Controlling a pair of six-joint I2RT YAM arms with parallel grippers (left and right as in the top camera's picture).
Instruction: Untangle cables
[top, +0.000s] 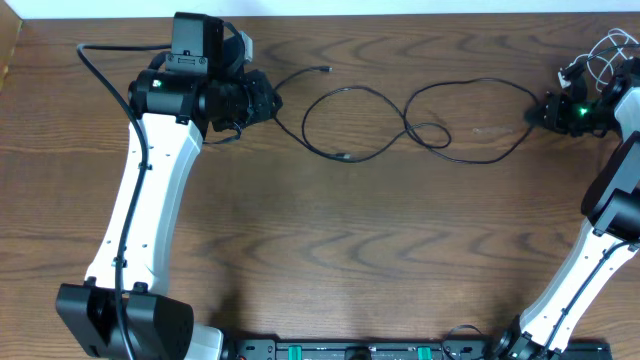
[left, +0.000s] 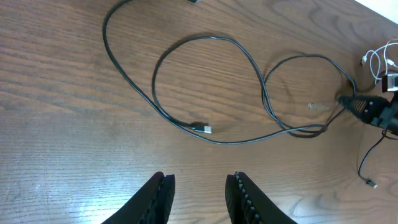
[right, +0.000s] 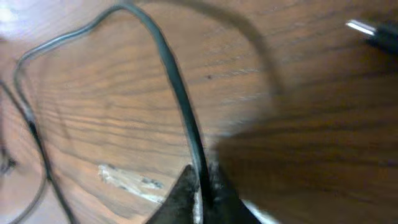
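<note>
Table (top: 330, 250): brown wood grain.
Left arm (top: 150, 190): base cut off at near left corner.
Right arm (top: 590, 260): cut off at right edge.
Black cable (left: 211, 38): looped across far half of table, crossing itself mid-table; one plug lying inside left loop.
White cable (top: 603, 48): bunched at far right corner, partly cut off; plugs hard to make out.
Right claw (right: 202, 186): clenched on black cable, at far right.
Left claw (left: 200, 199): released, jaws apart, empty, near far left.
</note>
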